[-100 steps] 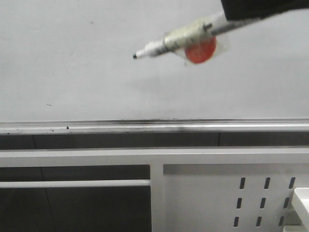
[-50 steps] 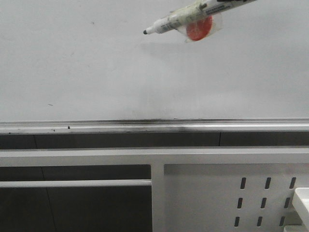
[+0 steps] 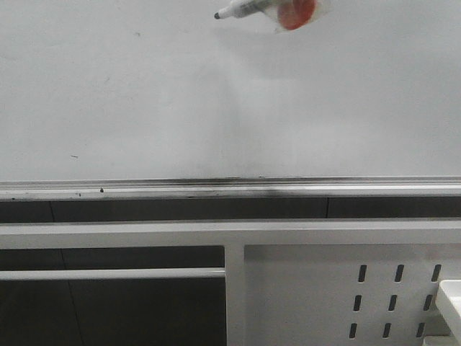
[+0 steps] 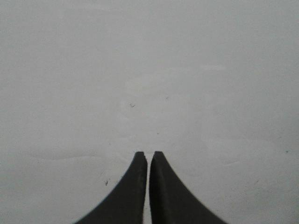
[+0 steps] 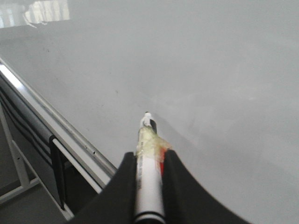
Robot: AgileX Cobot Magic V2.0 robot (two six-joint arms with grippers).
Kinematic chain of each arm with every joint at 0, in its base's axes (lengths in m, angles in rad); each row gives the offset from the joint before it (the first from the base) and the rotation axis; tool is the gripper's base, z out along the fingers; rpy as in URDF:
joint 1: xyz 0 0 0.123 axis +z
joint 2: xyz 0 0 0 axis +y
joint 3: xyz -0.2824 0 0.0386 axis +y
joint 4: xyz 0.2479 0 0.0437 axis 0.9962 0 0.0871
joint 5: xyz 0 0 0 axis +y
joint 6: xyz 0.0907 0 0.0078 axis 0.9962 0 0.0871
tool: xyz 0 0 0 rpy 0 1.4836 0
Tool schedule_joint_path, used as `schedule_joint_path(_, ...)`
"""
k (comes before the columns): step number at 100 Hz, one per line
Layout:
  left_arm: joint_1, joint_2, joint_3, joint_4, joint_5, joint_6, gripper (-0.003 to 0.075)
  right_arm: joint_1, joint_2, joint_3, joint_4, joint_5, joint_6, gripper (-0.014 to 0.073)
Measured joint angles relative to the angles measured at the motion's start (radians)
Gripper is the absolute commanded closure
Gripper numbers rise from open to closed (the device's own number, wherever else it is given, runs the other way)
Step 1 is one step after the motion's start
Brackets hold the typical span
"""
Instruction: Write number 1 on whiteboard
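The whiteboard fills the upper front view, with a silver rail along its lower edge. It bears only small stray specks; no number 1 stroke shows. A white marker pen with clear tape and a red disc pokes in at the top edge, its dark tip pointing left. My right gripper is shut on the marker pen, whose tip points at the whiteboard. My left gripper is shut and empty, facing the bare whiteboard. Neither gripper shows in the front view.
Below the rail runs a white metal frame with a white perforated panel at the lower right. A white tray corner sits at the right edge. The rail and frame also show in the right wrist view.
The marker pen has moved upward and slightly right in the front view, from mid-board height to the top edge. The right arm has left the front view.
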State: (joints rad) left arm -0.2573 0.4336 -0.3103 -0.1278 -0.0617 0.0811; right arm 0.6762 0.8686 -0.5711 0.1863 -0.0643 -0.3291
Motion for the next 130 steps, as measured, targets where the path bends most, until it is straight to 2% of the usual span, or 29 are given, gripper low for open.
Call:
schedule_joint_path(30,0.0,0.0,0.0,0.0,-0.007,0.0,0.074,-0.053,0.025,-0.002,0.001,-0.008,0.002,0.0663)
schedule_joint_path(52,0.0,0.0,0.0,0.0,-0.01,0.0,0.074,-0.056,0.162,-0.005,0.003,0.043,0.002,0.0663)
schedule_joint_path(76,0.0,0.0,0.0,0.006,-0.012,0.0,0.074,-0.056,0.258,-0.005,0.012,0.036,0.002,0.0663)
schedule_joint_path(97,-0.003,0.0,0.0,0.006,0.01,0.0,0.0739,0.044,0.191,-0.005,0.066,0.038,0.017,0.0663)
schedule_joint_path(111,-0.075,0.0,0.0,0.008,0.032,0.0,0.0739,0.118,0.145,-0.03,0.019,0.107,0.018,0.0663)
schedule_joint_path(120,-0.165,0.006,0.0,0.043,0.035,0.0,0.0739,0.127,0.144,-0.074,-0.003,0.208,0.018,0.0663)
schedule_joint_path(130,-0.29,0.029,0.0,0.149,0.034,0.0,0.0724,0.13,0.153,-0.13,-0.023,0.297,0.018,0.0663)
